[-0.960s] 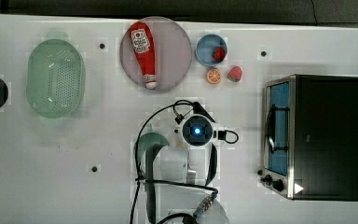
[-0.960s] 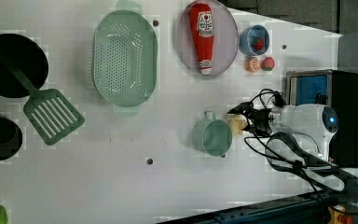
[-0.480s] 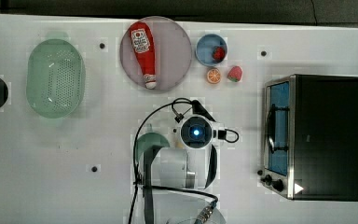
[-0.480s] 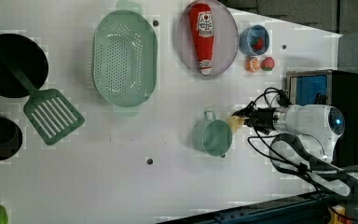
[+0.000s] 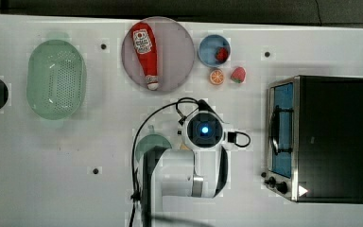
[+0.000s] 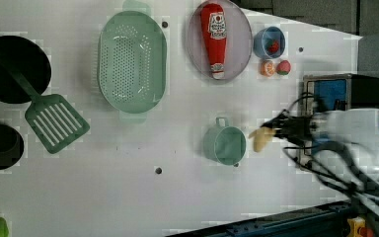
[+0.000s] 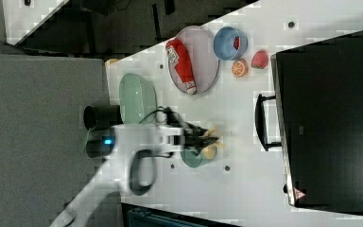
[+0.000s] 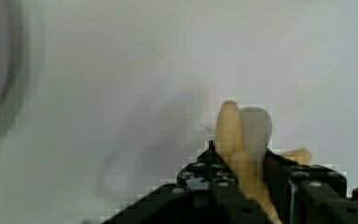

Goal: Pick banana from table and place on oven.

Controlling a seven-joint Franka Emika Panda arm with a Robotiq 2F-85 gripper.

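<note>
The pale yellow curved banana (image 6: pixel 260 140) is sitting clamped between my black gripper's (image 8: pixel 242 175) fingers, beside the mint green handled cup (image 6: pixel 223 144), well above the white table (image 6: pixel 128 187). I am aiming for the black flat top of the silver-fronted toaster oven (image 5: pixel 340 137), off toward the top view's right. I am holding the fruit near one end, so a quick swing could twist it loose.

Big white table (image 5: pixel 99 198) with few small dark holes. On it: green strainer (image 5: pixel 56 78), plate (image 5: pixel 179 54), blue bowl (image 5: pixel 208 51), green cup (image 6: pixel 223 144), oven (image 5: pixel 333 139), black pan (image 6: pixel 10 66), green spatula (image 6: pixel 56 122).
</note>
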